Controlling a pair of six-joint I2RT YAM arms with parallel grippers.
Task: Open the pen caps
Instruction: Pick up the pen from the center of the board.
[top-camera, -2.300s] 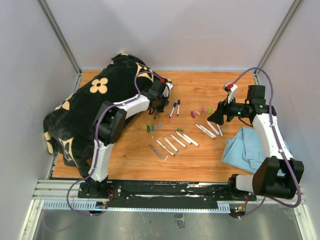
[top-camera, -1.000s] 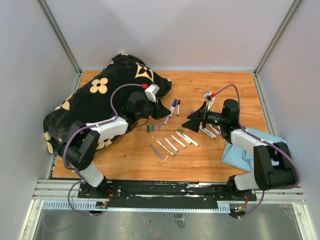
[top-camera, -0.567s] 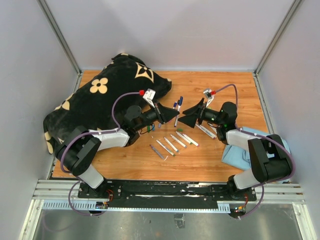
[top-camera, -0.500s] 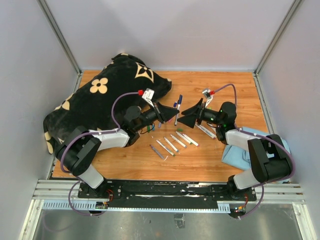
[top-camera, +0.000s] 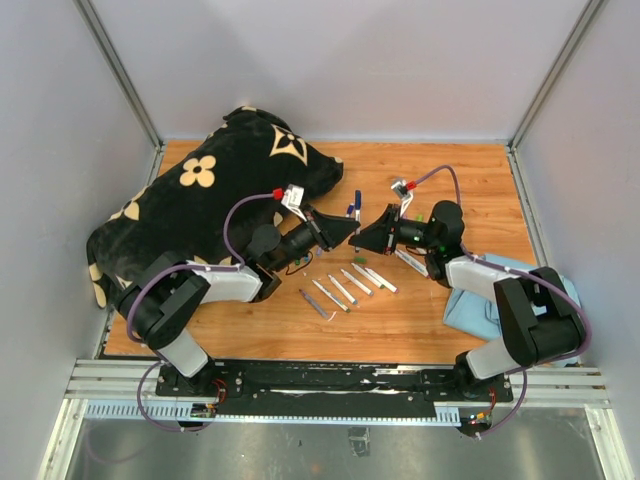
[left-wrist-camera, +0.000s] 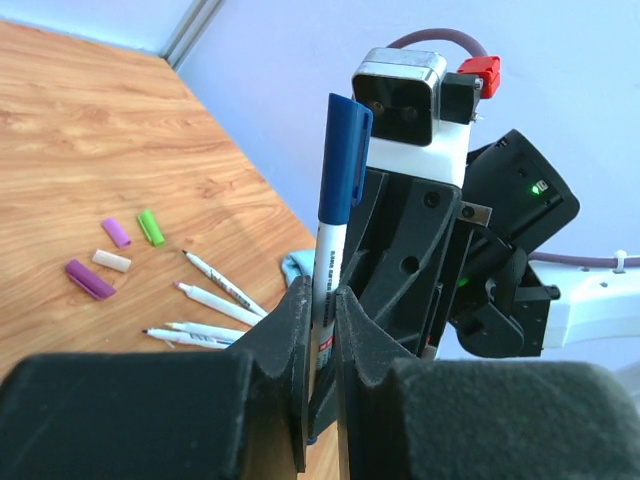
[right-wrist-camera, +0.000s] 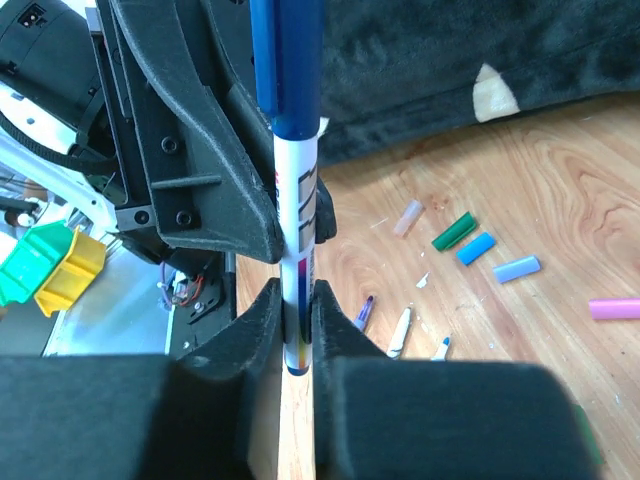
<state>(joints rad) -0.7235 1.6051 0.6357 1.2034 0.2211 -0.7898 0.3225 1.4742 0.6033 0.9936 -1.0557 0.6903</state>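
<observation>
One pen stands upright above the table, a blue cap (left-wrist-camera: 341, 140) on its top end. My left gripper (left-wrist-camera: 322, 300) is shut on its white barrel (left-wrist-camera: 326, 270). Facing it, my right gripper (right-wrist-camera: 297, 300) is shut on the same barrel (right-wrist-camera: 299, 250), lower down, with the blue cap (right-wrist-camera: 288, 60) above. From the top view the left gripper (top-camera: 343, 232) and right gripper (top-camera: 366, 238) meet tip to tip over the table's middle. Loose pen caps lie on the wood: green (right-wrist-camera: 455, 230), blue (right-wrist-camera: 476, 248), purple (left-wrist-camera: 90, 279).
Several uncapped white pens (top-camera: 342, 286) lie in a row on the wooden table (top-camera: 400, 320). A black plush bag with beige flowers (top-camera: 190, 205) fills the back left. A light blue cloth (top-camera: 488, 296) lies at the right edge.
The left arm carried the blue-capped pen toward the middle and the right arm came in to meet it. The right gripper, open a moment ago, has shut on the barrel.
</observation>
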